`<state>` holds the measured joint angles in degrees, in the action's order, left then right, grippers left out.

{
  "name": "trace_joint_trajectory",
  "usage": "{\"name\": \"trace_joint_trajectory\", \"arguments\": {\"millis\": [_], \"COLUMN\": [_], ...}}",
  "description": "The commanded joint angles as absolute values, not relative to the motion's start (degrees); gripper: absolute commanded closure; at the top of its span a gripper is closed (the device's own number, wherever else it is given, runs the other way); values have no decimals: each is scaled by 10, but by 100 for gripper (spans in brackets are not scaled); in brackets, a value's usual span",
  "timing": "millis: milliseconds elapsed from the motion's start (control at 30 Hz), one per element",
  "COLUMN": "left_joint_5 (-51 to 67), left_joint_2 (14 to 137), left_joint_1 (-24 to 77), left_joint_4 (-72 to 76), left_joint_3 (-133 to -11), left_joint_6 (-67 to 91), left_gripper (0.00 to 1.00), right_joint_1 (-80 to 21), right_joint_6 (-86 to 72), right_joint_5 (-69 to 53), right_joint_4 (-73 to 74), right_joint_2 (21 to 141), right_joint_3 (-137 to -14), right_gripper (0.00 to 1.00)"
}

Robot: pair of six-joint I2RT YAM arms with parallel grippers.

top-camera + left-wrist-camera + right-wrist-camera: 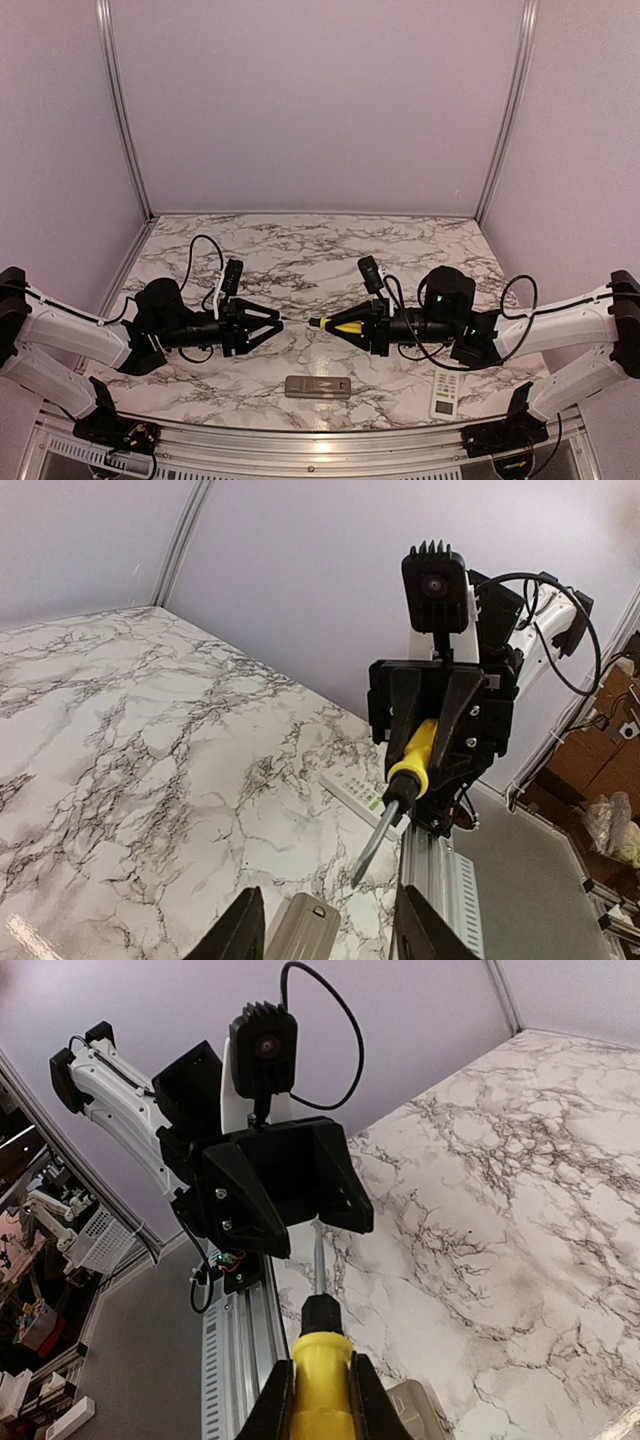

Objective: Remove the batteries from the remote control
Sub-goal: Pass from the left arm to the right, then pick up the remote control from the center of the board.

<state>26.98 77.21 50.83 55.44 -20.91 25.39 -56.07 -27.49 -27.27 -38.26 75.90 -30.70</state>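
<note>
We see the marble table [300,250] shut in by lilac walls [320,100] at the back and on both sides. A metal rail [300,440] runs along its bottom edge. The upper half of the tabletop lies open behind the arms.

At mid-frame the two grippers face each other, tip to tip. The left gripper [272,324] has its fingers parted, with nothing between them. The right gripper [358,326] is clamped tight on the yellow handle of a screwdriver [330,324]. Its shaft points left and ends just short of the left fingers, so little room is left between the two.

A grey remote [318,387] lies flat at lower centre, near the rail and below the gap between the grippers, apart from both. A white remote [445,395] lies at lower right, close under the right arm.

We cannot make out the batteries in any view.
</note>
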Motion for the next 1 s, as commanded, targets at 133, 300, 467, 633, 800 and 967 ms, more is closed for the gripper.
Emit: {"name": "trace_joint_trajectory", "arguments": {"millis": [133,300,467,633,800,967], "left_joint_5": [204,159,73,46,106,148], "left_joint_2": [782,782,781,800,817,855], "left_joint_1": [505,505,501,501,499,499], "left_joint_4": [512,511,538,585,520,554], "left_joint_3": [-184,-168,-153,-140,-166,-156], "left_joint_6": [181,145,137,106,60,15], "left_gripper": [37,13,1,1,4,3], "right_joint_1": [-565,-565,-565,-565,-565,-565], "right_joint_6": [-240,-232,-222,-213,-209,-207], "right_joint_5": [-200,-170,-149,-132,-118,-114], "right_joint_4": [-259,-212,-187,-166,-149,-136], "right_joint_2": [686,655,637,627,613,599], "right_joint_3": [-291,-284,-285,-286,-279,-270], "right_gripper": [100,100,100,100,100,100]}}
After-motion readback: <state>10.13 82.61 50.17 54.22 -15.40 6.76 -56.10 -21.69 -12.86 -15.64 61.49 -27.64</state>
